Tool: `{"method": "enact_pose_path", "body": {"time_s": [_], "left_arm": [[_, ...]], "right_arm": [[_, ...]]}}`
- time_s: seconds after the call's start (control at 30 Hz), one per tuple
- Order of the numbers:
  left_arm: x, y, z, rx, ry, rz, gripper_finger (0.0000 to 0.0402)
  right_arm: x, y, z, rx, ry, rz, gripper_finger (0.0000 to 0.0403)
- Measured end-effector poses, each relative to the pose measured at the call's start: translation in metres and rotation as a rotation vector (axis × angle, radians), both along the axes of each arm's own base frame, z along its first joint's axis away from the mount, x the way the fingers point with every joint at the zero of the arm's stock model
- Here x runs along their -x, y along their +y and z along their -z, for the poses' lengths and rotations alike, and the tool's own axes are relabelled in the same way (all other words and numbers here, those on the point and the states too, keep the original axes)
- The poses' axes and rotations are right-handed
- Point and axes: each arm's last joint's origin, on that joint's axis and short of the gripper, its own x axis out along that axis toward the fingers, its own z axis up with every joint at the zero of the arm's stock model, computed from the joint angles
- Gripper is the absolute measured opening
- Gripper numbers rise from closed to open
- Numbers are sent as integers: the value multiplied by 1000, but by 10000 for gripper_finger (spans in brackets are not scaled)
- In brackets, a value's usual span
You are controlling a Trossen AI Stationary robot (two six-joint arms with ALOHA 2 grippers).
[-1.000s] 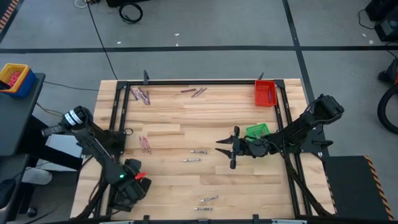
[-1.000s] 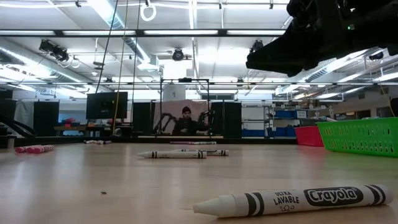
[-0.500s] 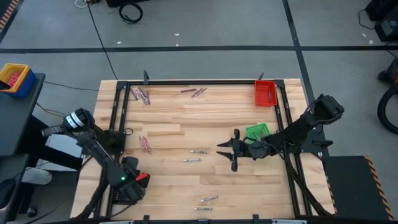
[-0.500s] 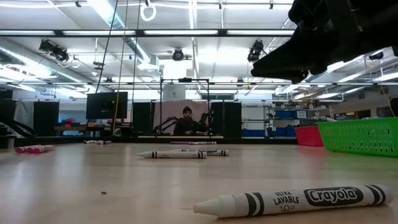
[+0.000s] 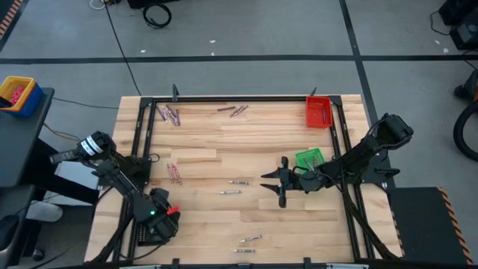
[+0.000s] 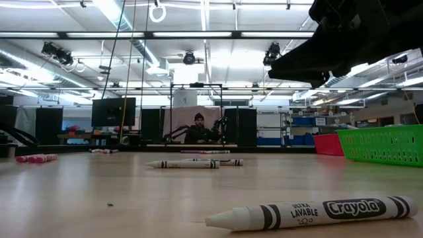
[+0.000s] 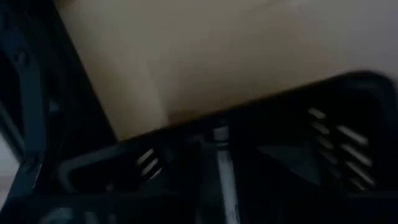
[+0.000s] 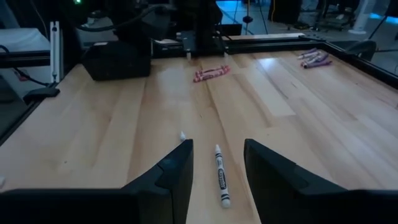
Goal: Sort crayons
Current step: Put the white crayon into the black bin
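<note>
At the table's left front corner, the left gripper (image 5: 158, 222) hangs over a black rectangular tray (image 5: 146, 232) that sits on the light wooden tabletop (image 5: 224, 153) just inside the dark frame; its wrist view shows the tray's slotted dark wall and some tabletop, so whether its fingers are parted or closed I cannot tell, but a pale crayon shows in the tray. Just right of that arm a small cluster of purplish-maroon crayons (image 5: 174, 172) lies on the wood, with another maroon bunch (image 5: 170, 113) near the far left corner and a couple more (image 5: 235, 110) along the far edge. Toward the middle, two pale grey crayons (image 5: 234, 187) lie loose, with two more pale ones (image 5: 248, 244) near the front edge. Right of centre, the right gripper (image 5: 280, 181) hovers well above the table with its fingers spread and empty, pointed at one of the pale grey crayons (image 8: 219, 176) just ahead of it. Behind it sits a green plastic basket tray (image 5: 309, 158), and at the far right corner a red rectangular tray (image 5: 318, 111). Judging by how many sticks lie scattered across the wood, the sorting looks far from finished: every colour group has pieces left to gather.
</note>
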Motion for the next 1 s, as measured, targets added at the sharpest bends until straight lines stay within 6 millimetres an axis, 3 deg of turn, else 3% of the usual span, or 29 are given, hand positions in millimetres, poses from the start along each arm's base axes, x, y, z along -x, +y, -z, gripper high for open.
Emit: {"method": "enact_pose_path", "body": {"time_s": [0.13,0.27,0.43,0.5,0.6,0.73,0.83,1.0], "left_arm": [[-2,-2,-12,96,37,18,158],[-9,1,-42,158,-15,6,174],[-26,16,-76,-82,-319,61,175],[-38,21,-79,-176,-457,149,175],[-62,33,-69,-177,-562,283,175],[-101,60,-53,-221,-752,553,175],[-125,83,-52,-333,-895,720,175],[-146,107,-46,-505,-870,987,175]], "right_arm": [[0,0,0,1,0,1,147],[-1,-2,0,2,0,9,147],[-1,-3,0,9,-1,11,147],[-1,-3,-1,9,-4,11,147],[-1,-3,-1,6,-11,11,147],[-2,-3,-2,20,-15,7,147],[-2,-3,-2,28,-15,6,147],[-3,-5,-2,43,-18,10,147]]}}
